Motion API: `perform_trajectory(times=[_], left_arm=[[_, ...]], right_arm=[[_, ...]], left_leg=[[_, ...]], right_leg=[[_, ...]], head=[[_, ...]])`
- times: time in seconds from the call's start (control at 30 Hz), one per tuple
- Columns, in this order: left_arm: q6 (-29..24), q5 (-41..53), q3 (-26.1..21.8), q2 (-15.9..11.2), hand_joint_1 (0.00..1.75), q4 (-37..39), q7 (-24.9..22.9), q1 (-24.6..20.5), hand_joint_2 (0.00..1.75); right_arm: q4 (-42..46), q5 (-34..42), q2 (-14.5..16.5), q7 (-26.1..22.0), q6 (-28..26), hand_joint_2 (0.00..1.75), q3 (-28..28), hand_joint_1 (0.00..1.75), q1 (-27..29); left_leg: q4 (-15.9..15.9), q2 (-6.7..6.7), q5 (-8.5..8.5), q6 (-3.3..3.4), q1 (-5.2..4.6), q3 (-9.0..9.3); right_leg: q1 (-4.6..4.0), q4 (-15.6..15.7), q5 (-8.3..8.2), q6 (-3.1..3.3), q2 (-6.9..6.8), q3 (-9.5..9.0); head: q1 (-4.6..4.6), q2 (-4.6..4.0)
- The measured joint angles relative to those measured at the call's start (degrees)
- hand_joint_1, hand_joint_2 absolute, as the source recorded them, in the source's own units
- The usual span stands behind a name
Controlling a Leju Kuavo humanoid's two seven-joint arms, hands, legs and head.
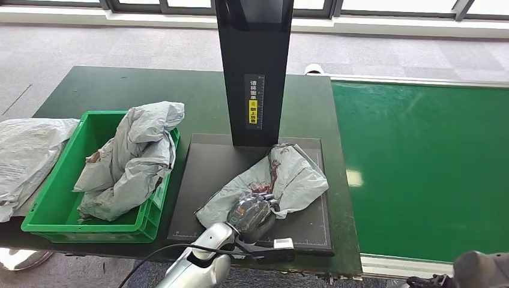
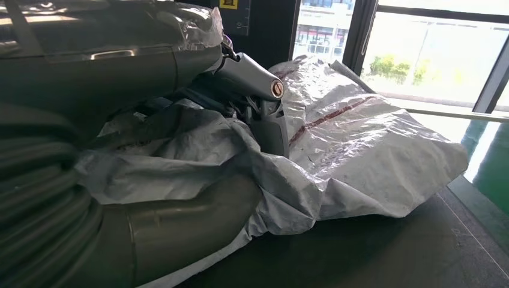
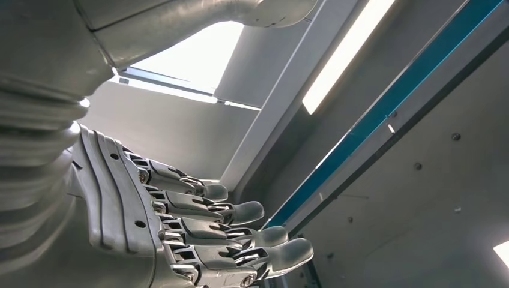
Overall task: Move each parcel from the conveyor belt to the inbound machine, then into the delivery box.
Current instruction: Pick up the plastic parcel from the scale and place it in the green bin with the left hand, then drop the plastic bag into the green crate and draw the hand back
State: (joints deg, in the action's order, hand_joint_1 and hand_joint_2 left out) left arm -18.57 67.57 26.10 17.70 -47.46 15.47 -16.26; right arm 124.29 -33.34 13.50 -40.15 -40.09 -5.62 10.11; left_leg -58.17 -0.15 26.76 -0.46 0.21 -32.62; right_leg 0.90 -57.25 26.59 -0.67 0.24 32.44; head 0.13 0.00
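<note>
The crumpled grey plastic mailer parcel lies on the black scanning platform of the inbound machine. The left hand grips its near edge. The parcel looks soft, light and slippery; bunched folds offer the securest hold. The right hand holds nothing, fingers extended.

Grey parcel, green bin, green belt, black scanner.

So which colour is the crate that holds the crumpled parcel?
Bright green; the crate shows best in the head view, where the grey parcel lies in it.
</note>
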Motion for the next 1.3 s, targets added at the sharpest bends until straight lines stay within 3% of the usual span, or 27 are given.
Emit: perform_trajectory(times=[0.47,0.6,1.07,1.3], left_arm=[[-1.7,0.0,-0.1,0.0,1.75,0.1,0.0,0.0,1.75],[-6.7,0.0,-0.5,0.0,1.75,-2.5,0.2,0.5,1.75],[-20.4,-7.6,-6.8,-2.4,1.75,-43.2,7.5,13.0,1.75],[-21.4,-7.6,-8.7,-2.5,1.75,-52.1,8.5,16.5,1.75]], right_arm=[[0.8,-1.3,0.6,0.0,0.0,1.75,0.0,0.00,0.6],[1.5,-1.9,0.8,0.0,0.0,1.75,0.0,0.00,1.1],[4.0,-3.3,1.6,0.0,0.0,1.75,0.0,0.00,3.4],[4.7,-3.4,1.9,0.0,0.0,1.75,0.0,0.00,4.0]], left_leg=[[0.0,0.00,0.00,0.00,0.00,-0.07],[0.0,0.00,0.00,0.00,0.00,-0.12],[0.0,-0.04,0.03,-0.03,0.02,-0.25],[0.0,-0.04,0.03,-0.03,0.02,-0.24]], right_leg=[[0.00,0.0,0.00,0.00,0.00,0.07],[0.00,0.0,0.00,0.00,0.00,0.10],[-0.02,-0.1,0.08,0.07,-0.01,0.23],[-0.02,-0.1,0.09,0.08,-0.03,0.21]], head=[[0.00,-0.01],[-0.01,-0.01],[-0.02,0.00],[-0.02,-0.01]])
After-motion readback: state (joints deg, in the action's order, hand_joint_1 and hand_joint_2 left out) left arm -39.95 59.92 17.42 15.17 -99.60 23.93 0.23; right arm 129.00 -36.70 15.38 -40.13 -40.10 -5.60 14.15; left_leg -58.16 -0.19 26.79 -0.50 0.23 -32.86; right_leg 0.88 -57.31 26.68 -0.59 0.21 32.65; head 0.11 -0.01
